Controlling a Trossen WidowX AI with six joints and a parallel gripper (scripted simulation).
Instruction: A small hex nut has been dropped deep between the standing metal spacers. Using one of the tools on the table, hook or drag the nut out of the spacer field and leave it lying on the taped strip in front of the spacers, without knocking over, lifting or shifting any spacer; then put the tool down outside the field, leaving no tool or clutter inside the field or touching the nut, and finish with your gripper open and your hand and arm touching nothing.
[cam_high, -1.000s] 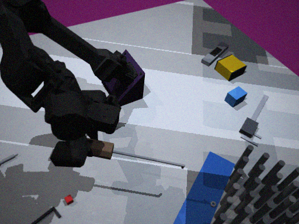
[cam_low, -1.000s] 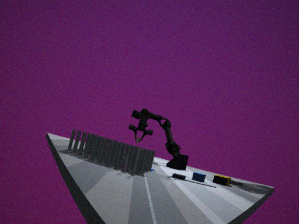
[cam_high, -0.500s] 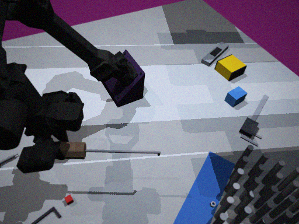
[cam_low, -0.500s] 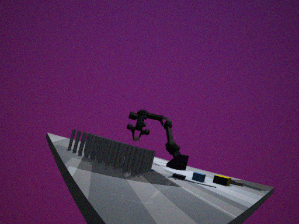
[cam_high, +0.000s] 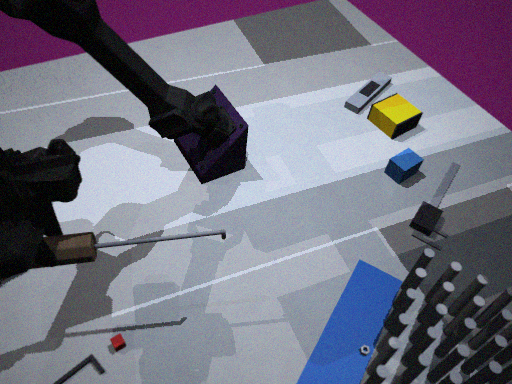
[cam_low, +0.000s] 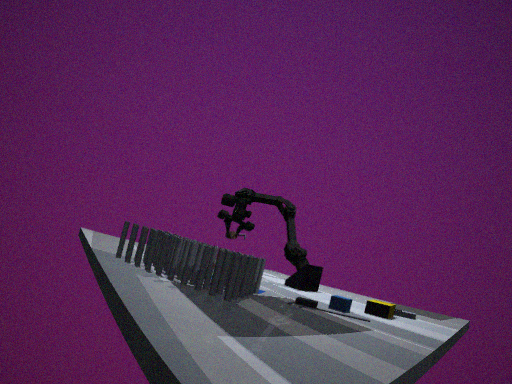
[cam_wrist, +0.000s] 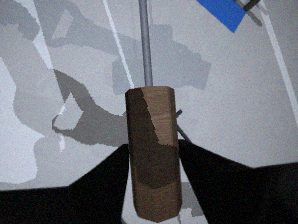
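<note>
The hex nut (cam_high: 365, 350) lies on the blue taped strip (cam_high: 336, 312) (cam_wrist: 220, 11), near its spacer-side edge and outside the field. The standing metal spacers (cam_high: 423, 261) (cam_low: 240, 275) are upright in rows beside the strip. My gripper (cam_wrist: 153, 146) (cam_low: 231, 235) is shut on the brown wooden handle (cam_high: 75, 247) (cam_wrist: 162, 120) of a hook tool. Its thin metal rod (cam_high: 160, 239) (cam_wrist: 145, 45) ends in a small bent tip. The tool is held above the table, away from strip, nut and spacers. The wrist view does not show the hooked tip.
A dark-headed tool (cam_high: 426, 218) (cam_low: 306, 302) lies beyond the strip, near a blue block (cam_high: 404, 166) (cam_low: 340, 304), a yellow block (cam_high: 395, 115) (cam_low: 380, 309) and a grey bar (cam_high: 356, 100). A red cube (cam_high: 118, 342) and dark L-shaped key (cam_high: 75, 369) lie at the top view's lower left.
</note>
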